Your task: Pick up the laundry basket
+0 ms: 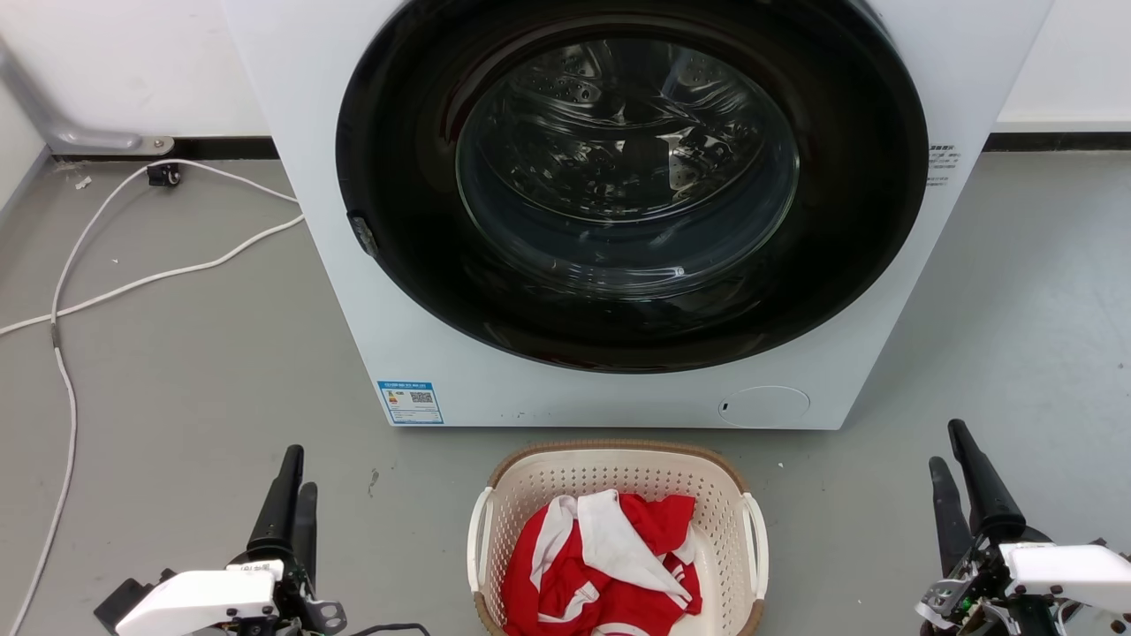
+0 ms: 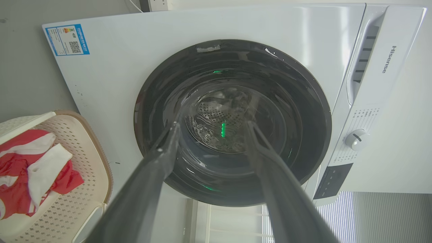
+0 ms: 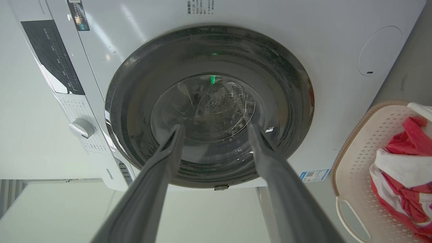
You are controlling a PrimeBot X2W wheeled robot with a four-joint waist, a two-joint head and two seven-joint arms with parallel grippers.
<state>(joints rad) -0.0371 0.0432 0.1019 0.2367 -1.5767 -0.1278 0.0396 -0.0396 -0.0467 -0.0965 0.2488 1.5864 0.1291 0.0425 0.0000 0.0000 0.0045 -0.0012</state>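
While between two hands, one basket

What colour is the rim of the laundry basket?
Brown, woven-look rim on the cream laundry basket, clearest in the head view.

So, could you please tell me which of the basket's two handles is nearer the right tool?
The handle on the basket's right side, facing the right tool; the other handle faces the left tool.

One laundry basket, one washing machine, two grippers
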